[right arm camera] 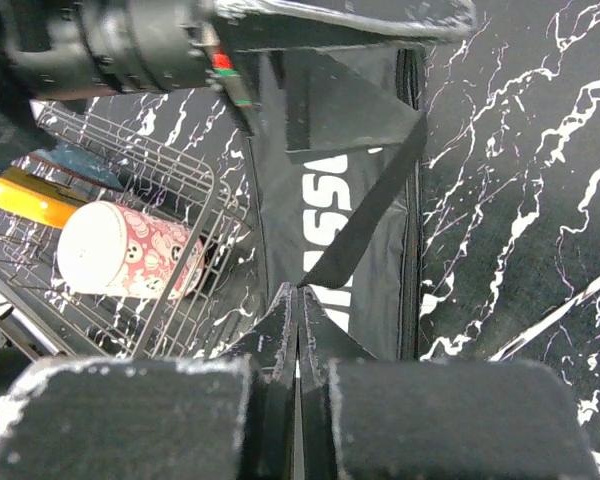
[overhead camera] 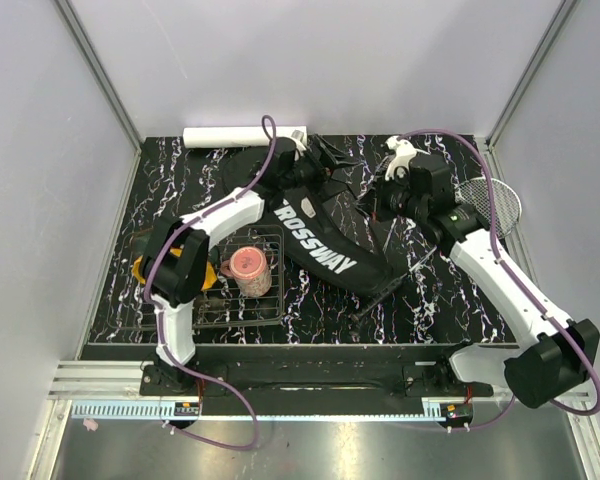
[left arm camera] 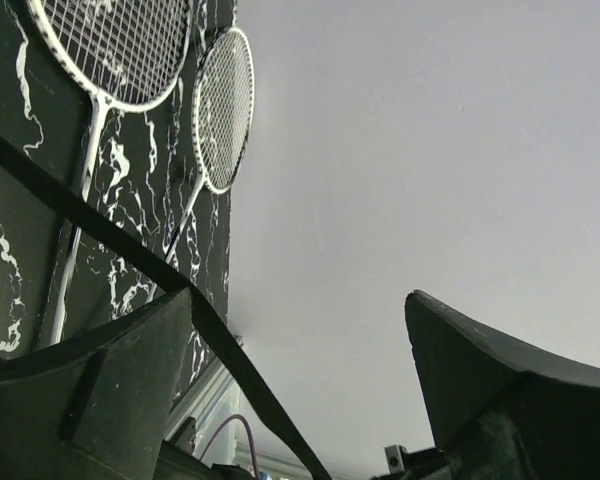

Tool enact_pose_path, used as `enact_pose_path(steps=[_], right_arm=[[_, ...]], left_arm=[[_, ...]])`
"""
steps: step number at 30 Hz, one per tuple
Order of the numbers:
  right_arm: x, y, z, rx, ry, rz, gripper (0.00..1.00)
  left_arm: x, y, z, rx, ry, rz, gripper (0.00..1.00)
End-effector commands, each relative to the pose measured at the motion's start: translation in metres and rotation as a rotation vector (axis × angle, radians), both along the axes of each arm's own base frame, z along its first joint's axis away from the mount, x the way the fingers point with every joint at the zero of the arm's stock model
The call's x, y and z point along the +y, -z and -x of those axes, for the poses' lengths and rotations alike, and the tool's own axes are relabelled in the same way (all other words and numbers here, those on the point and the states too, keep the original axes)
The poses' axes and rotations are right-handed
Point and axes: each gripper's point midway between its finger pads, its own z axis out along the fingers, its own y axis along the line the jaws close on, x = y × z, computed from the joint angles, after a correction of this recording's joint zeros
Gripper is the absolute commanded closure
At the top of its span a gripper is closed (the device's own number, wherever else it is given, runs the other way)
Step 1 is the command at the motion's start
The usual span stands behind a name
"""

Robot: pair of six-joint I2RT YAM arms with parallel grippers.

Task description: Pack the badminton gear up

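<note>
The long black CROSSWAY bag [overhead camera: 325,245] lies slanted across the dark marble table. My left gripper [overhead camera: 325,162] is open at the bag's far end; in its wrist view [left arm camera: 300,300] a black strap [left arm camera: 210,340] crosses beside the left finger. My right gripper [overhead camera: 377,205] is over the bag's right side; in its wrist view [right arm camera: 298,290] it is shut on the bag's strap [right arm camera: 370,205], pinched at the tips. Two white-strung rackets [left arm camera: 120,50] [left arm camera: 225,105] lie side by side at the right edge [overhead camera: 488,205]. A white tube [overhead camera: 235,135] lies along the back edge. No shuttlecocks show.
A wire basket [overhead camera: 205,300] at the front left holds a pink cup [overhead camera: 248,270], also in the right wrist view [right arm camera: 120,252]. A yellow-black object [overhead camera: 140,265] sits at the basket's left. Grey walls close in the table on three sides.
</note>
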Motion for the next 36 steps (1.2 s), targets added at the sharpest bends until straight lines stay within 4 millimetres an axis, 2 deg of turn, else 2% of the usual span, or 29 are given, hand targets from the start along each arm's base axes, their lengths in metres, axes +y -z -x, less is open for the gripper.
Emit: enact_pose_path(steps=[1,4,7,8,9,11,15,17,18,19,20,21,22,23,25,26,27,28,29,30,31,33,34,36], right_arm=[[0.006,-0.026,0.013,-0.069,-0.041,-0.067,1.00],[0.001,-0.023,0.013,-0.071,-0.019,-0.056,1.00],[-0.002,-0.027,0.011,-0.089,0.001,-0.047,1.00],[-0.002,-0.029,0.011,-0.096,0.000,-0.048,1.00],[-0.002,-0.030,0.012,-0.099,-0.005,-0.048,1.00],[-0.002,-0.033,0.011,-0.106,-0.009,-0.052,1.00],[0.000,-0.034,0.014,-0.105,-0.023,-0.058,1.00],[0.002,-0.033,0.017,-0.095,-0.036,-0.069,1.00],[0.004,-0.034,0.020,-0.089,-0.046,-0.085,1.00],[0.005,-0.032,0.021,-0.080,-0.049,-0.091,1.00],[0.006,-0.030,0.023,-0.065,-0.054,-0.093,1.00],[0.006,-0.029,0.025,-0.053,-0.054,-0.100,1.00],[0.006,-0.028,0.026,-0.042,-0.047,-0.099,0.81],[0.004,-0.021,0.027,-0.004,-0.037,-0.089,0.67],[0.005,-0.025,0.032,0.040,-0.062,-0.112,0.37],[0.004,-0.026,0.036,0.062,-0.070,-0.123,0.31],[0.002,-0.030,0.038,0.078,-0.063,-0.150,0.25],[-0.002,-0.034,0.036,0.080,-0.038,-0.165,0.22],[-0.010,-0.040,0.037,0.076,-0.005,-0.179,0.16],[-0.018,-0.043,0.033,0.088,0.059,-0.202,0.13],[-0.037,-0.044,0.022,0.091,0.138,-0.213,0.12],[-0.056,-0.038,0.012,0.156,0.217,-0.259,0.12],[-0.076,-0.032,0.001,0.177,0.280,-0.287,0.12],[-0.083,-0.018,-0.012,0.249,0.289,-0.340,0.14]], left_arm=[[-0.017,-0.011,-0.004,0.010,0.035,0.100,0.11],[-0.020,-0.009,0.003,0.005,0.057,0.070,0.08],[-0.013,-0.003,0.013,0.008,0.038,0.023,0.01],[-0.009,0.009,0.020,0.029,0.033,0.001,0.01],[-0.005,0.006,0.023,0.021,0.025,-0.003,0.01],[-0.003,0.014,0.028,0.039,0.019,-0.018,0.01],[-0.009,0.016,0.026,0.049,0.031,-0.001,0.01],[-0.015,0.005,0.019,0.020,0.033,0.018,0.08],[-0.018,0.011,0.014,0.026,0.036,0.013,0.15],[-0.023,0.008,0.014,0.011,0.060,0.022,0.39],[-0.026,0.001,0.012,-0.011,0.071,0.038,0.53],[-0.026,-0.005,0.011,-0.054,0.078,0.048,0.63],[-0.024,-0.005,0.010,-0.071,0.073,0.038,0.78],[-0.022,-0.014,0.012,-0.108,0.076,0.033,0.85],[-0.017,-0.017,0.017,-0.191,0.102,-0.020,0.96],[-0.014,-0.026,0.021,-0.226,0.110,-0.029,1.00],[-0.012,-0.031,0.024,-0.281,0.123,-0.044,1.00],[-0.010,-0.036,0.030,-0.317,0.150,-0.043,1.00],[-0.007,-0.050,0.036,-0.366,0.161,-0.048,1.00],[-0.004,-0.049,0.041,-0.405,0.185,-0.100,1.00],[-0.002,-0.057,0.045,-0.442,0.199,-0.113,1.00],[0.008,-0.069,0.056,-0.495,0.221,-0.167,1.00],[0.010,-0.073,0.061,-0.517,0.233,-0.176,1.00],[0.018,-0.088,0.072,-0.576,0.242,-0.196,1.00]])
